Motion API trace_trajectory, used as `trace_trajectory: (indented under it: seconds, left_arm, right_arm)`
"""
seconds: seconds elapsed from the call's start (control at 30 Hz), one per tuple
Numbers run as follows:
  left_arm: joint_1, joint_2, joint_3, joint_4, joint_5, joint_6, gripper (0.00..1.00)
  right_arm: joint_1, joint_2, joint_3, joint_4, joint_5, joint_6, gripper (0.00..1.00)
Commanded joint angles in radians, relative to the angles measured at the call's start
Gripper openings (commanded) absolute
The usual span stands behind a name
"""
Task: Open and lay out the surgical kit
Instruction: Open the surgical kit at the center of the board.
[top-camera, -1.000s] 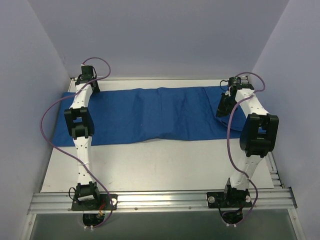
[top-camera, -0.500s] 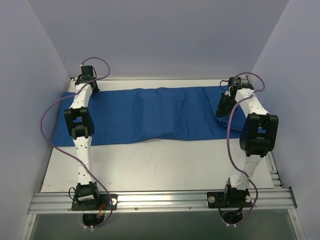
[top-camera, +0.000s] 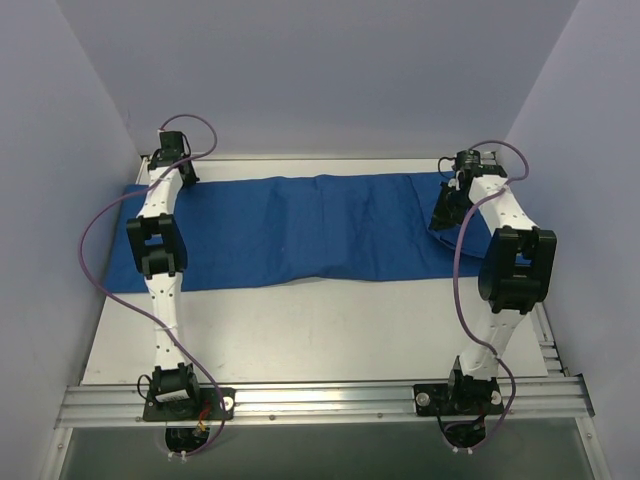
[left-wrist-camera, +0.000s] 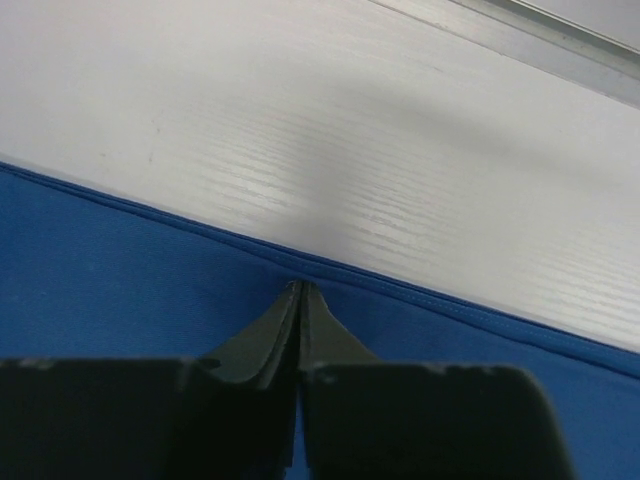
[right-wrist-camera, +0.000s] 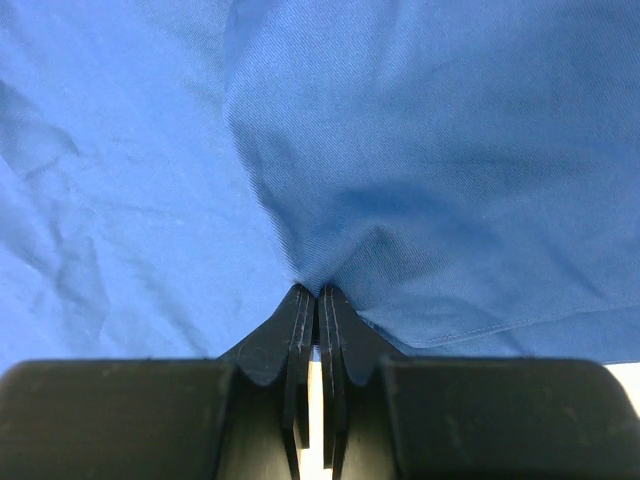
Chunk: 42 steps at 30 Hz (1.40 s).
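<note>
Both arms reach out long over the table (top-camera: 330, 330) to its far side. The left arm (top-camera: 160, 250) rises from its base, folds at the elbow and dips its wrist at the far-left corner of the cloth (top-camera: 300, 230). The right arm (top-camera: 510, 270) does the same at the far-right end, with its wrist angled down and inward.

The cloth lies spread in a wide, wrinkled band across the far half of the table, from one arm to the other.

The left gripper (left-wrist-camera: 300, 292) has its fingers pressed together right on the cloth's hemmed far edge. It seems to nip the hem, though the tips hide the contact itself. The right gripper (right-wrist-camera: 318, 292) is closed tight on a pucker of cloth, which bunches up into its tips.

A second ago the left fingers stood apart, and they have since closed. The right ones have stayed clamped. From above, the right wrist has edged slightly toward the far left and both cable loops have shifted a little. The cloth's outline looks the same.
</note>
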<state>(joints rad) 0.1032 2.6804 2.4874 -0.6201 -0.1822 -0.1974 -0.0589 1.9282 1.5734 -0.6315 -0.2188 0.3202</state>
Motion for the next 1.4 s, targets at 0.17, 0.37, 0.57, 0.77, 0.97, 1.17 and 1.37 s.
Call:
trace_trajectory:
  seconds: [0.17,0.37,0.57,0.77,0.97,1.17,1.37]
  left_arm:
    - [-0.034,-0.114,-0.071,0.08,0.26,-0.082,0.67]
    - [-0.05,-0.039,0.068,0.054,0.204,-0.096,0.64]
    - [-0.036,-0.014,0.099,0.017,0.092,-0.05,0.63]
    - [-0.046,-0.011,0.041,0.017,0.118,-0.027,0.65]
    - [-0.059,0.002,0.031,0.011,0.119,-0.017,0.58]
    - [-0.053,-0.054,-0.068,-0.021,0.078,-0.005,0.57]
    - [-0.049,0.005,-0.006,-0.02,0.093,-0.023,0.51]
  right_arm:
    - [0.013,-0.001,0.025,-0.031,-0.01,0.005,0.0]
    - [0.013,0.005,0.033,-0.034,-0.01,0.003,0.0]
    - [0.011,0.008,0.03,-0.031,-0.01,0.003,0.0]
    - [0.013,0.02,0.031,-0.025,-0.016,0.008,0.0]
    - [0.013,0.025,0.028,-0.025,-0.019,0.006,0.0]
    - [0.013,0.022,0.022,-0.028,-0.021,0.008,0.0]
    - [0.011,0.038,0.031,-0.017,-0.03,0.008,0.0]
